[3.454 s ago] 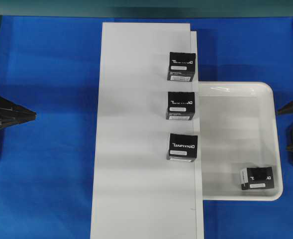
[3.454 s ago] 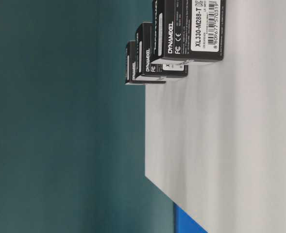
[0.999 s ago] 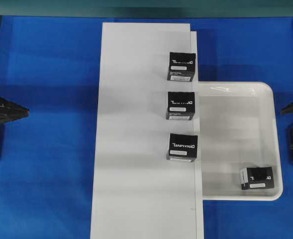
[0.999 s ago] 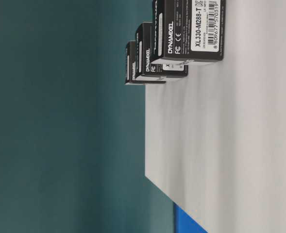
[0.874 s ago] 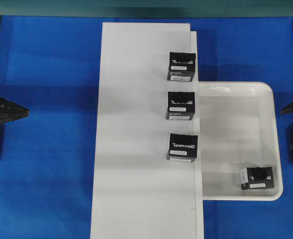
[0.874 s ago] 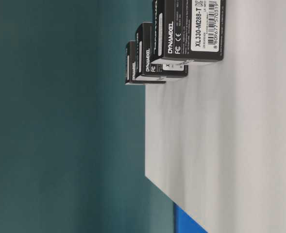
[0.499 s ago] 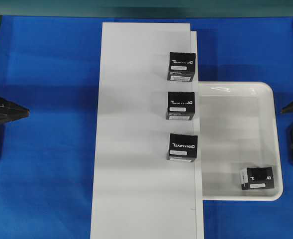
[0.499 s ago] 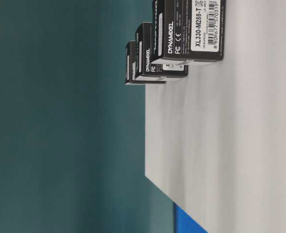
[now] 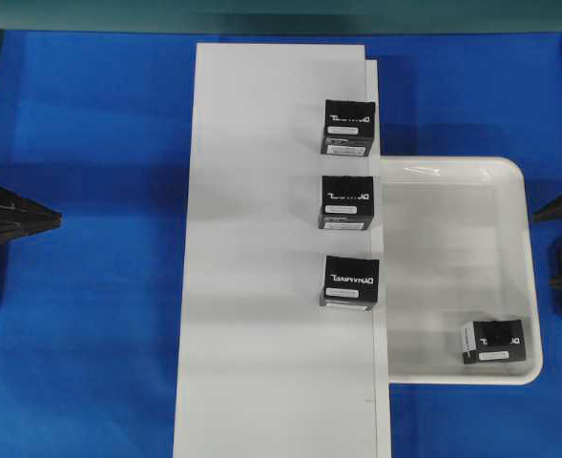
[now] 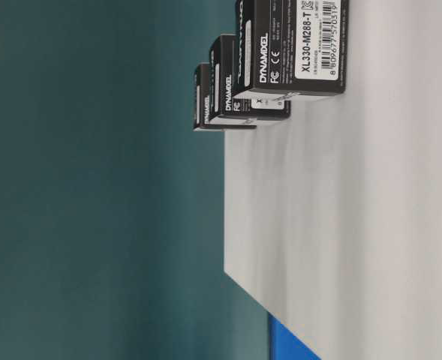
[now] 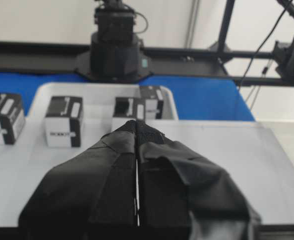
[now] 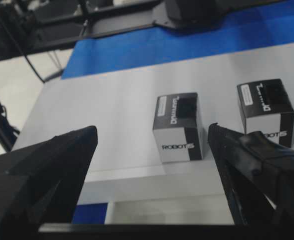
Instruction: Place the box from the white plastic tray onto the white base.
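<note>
grippers holding no box | white plastic tray | left gripper pressed together | right gripper spread

Count taken from the overhead view. Black boxes: four in total. Three stand on the white base: the far box, the middle box and the near box. One box lies in the white plastic tray. White bases: one. White trays: one. The table-level view shows three boxes; the fourth apparently falls outside its frame.
</note>
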{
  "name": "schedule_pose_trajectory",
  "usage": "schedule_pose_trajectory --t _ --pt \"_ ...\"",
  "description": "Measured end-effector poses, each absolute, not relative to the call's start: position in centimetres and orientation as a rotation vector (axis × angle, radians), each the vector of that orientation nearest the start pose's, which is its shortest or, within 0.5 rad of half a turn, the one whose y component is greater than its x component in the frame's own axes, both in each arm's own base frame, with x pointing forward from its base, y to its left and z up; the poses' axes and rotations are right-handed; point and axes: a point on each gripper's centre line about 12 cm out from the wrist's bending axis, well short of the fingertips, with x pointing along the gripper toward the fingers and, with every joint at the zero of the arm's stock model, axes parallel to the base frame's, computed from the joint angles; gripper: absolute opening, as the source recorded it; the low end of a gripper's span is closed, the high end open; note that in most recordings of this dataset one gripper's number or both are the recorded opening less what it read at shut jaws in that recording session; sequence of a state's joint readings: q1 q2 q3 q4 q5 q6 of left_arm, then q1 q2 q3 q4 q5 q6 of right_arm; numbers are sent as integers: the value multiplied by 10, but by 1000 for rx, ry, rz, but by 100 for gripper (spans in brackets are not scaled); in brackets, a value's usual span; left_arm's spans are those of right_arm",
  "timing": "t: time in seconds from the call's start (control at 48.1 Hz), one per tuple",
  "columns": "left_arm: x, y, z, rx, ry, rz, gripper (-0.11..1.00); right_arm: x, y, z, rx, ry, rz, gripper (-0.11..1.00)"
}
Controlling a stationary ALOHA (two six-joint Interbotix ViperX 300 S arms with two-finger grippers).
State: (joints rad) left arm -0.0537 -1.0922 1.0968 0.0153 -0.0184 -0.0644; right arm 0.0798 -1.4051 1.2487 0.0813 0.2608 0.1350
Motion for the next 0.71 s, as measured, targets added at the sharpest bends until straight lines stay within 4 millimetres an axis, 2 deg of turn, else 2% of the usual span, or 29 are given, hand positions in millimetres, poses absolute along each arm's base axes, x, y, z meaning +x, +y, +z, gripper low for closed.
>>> schedule_pose_trajectory --t 0.479,0.707 --pt "183 -10 315 -50 8 -54 -5 128 13 266 208 124 88 97" --pt "183 -10 324 -52 -68 -57 -5 128 13 258 206 146 86 97"
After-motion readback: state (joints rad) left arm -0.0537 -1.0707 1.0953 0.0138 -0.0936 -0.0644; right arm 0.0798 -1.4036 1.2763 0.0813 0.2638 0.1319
